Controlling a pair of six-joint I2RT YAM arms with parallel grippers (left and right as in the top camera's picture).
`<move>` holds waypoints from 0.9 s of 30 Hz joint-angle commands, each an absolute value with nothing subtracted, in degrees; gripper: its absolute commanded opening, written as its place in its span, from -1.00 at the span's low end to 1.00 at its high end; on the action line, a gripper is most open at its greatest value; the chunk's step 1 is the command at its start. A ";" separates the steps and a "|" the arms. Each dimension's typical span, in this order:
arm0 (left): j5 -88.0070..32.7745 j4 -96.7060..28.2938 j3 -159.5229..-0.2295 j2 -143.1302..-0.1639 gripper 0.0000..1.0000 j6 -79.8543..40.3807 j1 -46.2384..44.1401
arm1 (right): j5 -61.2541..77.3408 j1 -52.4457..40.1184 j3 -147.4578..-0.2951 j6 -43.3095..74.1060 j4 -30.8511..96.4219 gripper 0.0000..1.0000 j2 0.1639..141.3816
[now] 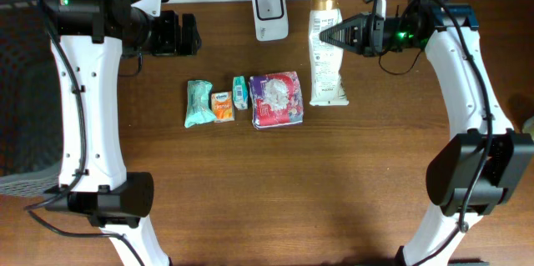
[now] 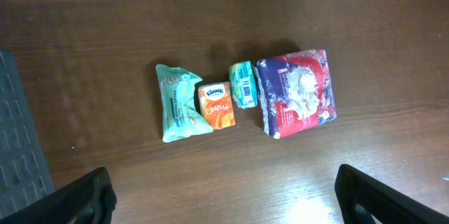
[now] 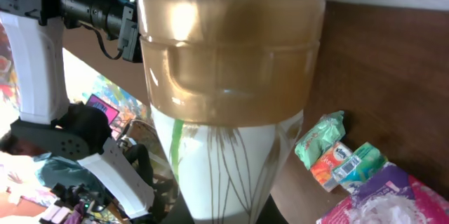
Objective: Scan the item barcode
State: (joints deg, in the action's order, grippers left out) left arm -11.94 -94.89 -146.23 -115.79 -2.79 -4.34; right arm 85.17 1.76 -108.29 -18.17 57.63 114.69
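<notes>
The white squeeze tube with a gold cap (image 1: 327, 57) sat just right of the middle of the brown wooden table (image 1: 250, 191), its cap toward the back edge and its printed front facing up at the overhead camera. It appeared to be lifted off the surface, though the height could not be told. The right gripper (image 1: 332, 34) reached in from the right with its jaws drawn tight. Judging by the wrist view, which the tube filled, it had the tube pinched. Just left of the tube stood the white barcode scanner (image 1: 269, 12). The step in hand looked like presenting the tube to the scanner. No barcode showed on the tube in any view, so the next move probably called for rolling the tube until its code faced the scanner's window, then carrying it left in front of that window without loosening the pinch. Nearer the middle lay a row of packs: mint-green (image 1: 198, 102), orange (image 1: 222, 106), small teal (image 1: 240, 92) and red-and-white (image 1: 277, 97). The left gripper (image 2: 221, 199) hovered above them, spread wide and empty.
</notes>
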 commanded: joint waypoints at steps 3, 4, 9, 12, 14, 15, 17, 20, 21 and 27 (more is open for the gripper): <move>-11.94 -94.83 -146.19 -116.14 0.98 -2.96 -3.97 | 85.93 1.19 -109.73 -15.11 57.58 -0.92 112.88; -11.94 -94.83 -146.19 -116.16 0.98 -2.98 -3.97 | 80.27 0.80 -109.73 -11.46 57.54 -0.92 112.90; -11.97 -94.85 -146.19 -116.14 0.98 -2.96 -4.01 | 21.15 -6.79 -109.73 13.85 57.98 -0.92 112.88; -11.97 -94.83 -146.19 -116.16 0.98 -2.96 -4.01 | -4.82 -12.56 -109.73 18.65 56.71 -0.92 112.90; -11.94 -94.83 -146.19 -116.16 0.98 -2.98 -3.97 | -23.86 -16.25 -109.71 22.20 57.67 -0.92 113.16; -11.94 -94.83 -146.19 -116.14 0.99 -2.96 -3.97 | -30.83 -17.65 -109.71 23.53 59.29 -0.92 113.65; -11.94 -94.83 -146.19 -116.16 0.98 -2.96 -3.97 | -35.38 -19.11 -108.90 24.53 62.50 -0.92 115.18; -11.94 -94.83 -146.19 -116.16 0.98 -2.96 -3.97 | -35.38 -19.07 -103.66 24.56 63.51 -0.92 118.91; -11.94 -94.83 -146.19 -116.14 0.98 -2.98 -3.97 | -34.94 -19.07 -101.93 24.75 63.16 -0.92 120.09; -11.97 -94.83 -146.19 -116.14 0.98 -2.96 -3.97 | -30.83 -19.11 -96.95 27.53 61.78 -0.46 123.92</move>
State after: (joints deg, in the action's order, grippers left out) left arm -11.94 -94.89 -146.23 -115.81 -2.79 -4.32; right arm -31.18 -18.90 -96.82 26.28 62.04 124.95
